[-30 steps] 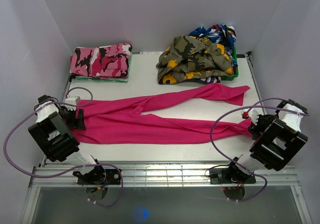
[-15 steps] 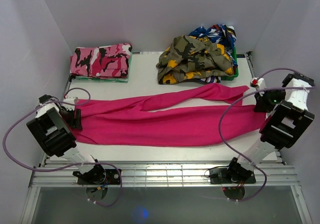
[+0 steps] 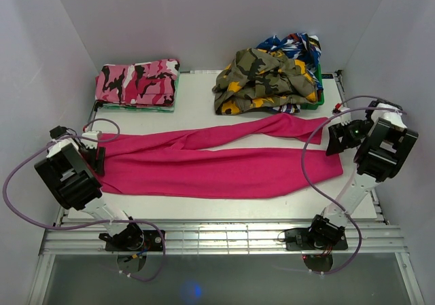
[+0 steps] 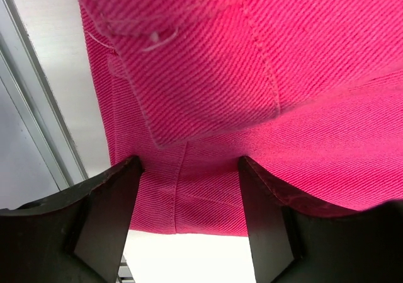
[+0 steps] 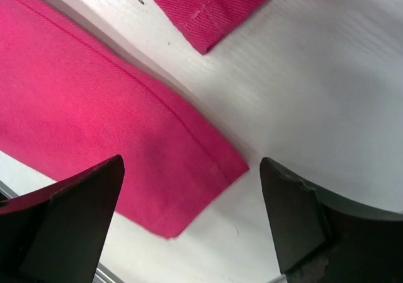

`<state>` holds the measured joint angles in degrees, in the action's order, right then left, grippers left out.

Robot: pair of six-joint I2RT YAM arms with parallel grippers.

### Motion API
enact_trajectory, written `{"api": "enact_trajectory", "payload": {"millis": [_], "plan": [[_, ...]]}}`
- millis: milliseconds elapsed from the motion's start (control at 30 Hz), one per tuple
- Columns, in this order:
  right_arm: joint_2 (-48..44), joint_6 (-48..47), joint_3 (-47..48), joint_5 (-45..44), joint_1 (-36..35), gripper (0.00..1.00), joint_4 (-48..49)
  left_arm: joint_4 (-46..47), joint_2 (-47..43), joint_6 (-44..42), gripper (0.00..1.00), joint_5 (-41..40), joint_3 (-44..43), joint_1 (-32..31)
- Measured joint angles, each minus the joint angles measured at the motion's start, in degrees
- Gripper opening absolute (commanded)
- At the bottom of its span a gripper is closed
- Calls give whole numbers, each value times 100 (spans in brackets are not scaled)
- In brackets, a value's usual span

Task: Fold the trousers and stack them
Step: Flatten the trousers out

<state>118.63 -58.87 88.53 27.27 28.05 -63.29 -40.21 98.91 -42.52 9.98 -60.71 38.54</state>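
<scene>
While right gripper [image 5: 191, 163] gapes: one trousers [image 3: 204, 169], two legs [image 3: 272, 128].

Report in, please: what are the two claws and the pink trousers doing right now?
Left gripper open at waist end. Right gripper open over cuff, empty. Trousers spread flat, unfolded. Olive camouflage pile close behind far leg.

1. Left arm [image 3: 71, 176]: rises from its base at the near left, folded sharply at the elbow, with the wrist turned inward to the right.
2. Left tool [image 3: 97, 159]: held low, pointing almost straight down. Its two dark fingers [image 4: 107, 213] stand apart with a moderate gap.
3. Right arm [image 3: 382, 149]: rises steeply from its base at the near right, elbow high, with the wrist turned left.
4. Right tool [image 3: 336, 137]: points left and downward. Its fingers [image 5: 75, 223] are spread wide.
</scene>
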Motion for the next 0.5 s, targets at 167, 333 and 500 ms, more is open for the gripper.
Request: {"api": "enact_trajectory", "payload": {"millis": [167,333,500], "plan": [[-824,-44,-251,48,267,90,0,35,-13,-9,77,11,11,24],[-1884,-1132,-734,177,1040,93,-321,42,-28,-9,77,79,24,33],[-2852,-2391,-1908,164,813,82,-750,17,-42,-13,78,153,26,44]]}}
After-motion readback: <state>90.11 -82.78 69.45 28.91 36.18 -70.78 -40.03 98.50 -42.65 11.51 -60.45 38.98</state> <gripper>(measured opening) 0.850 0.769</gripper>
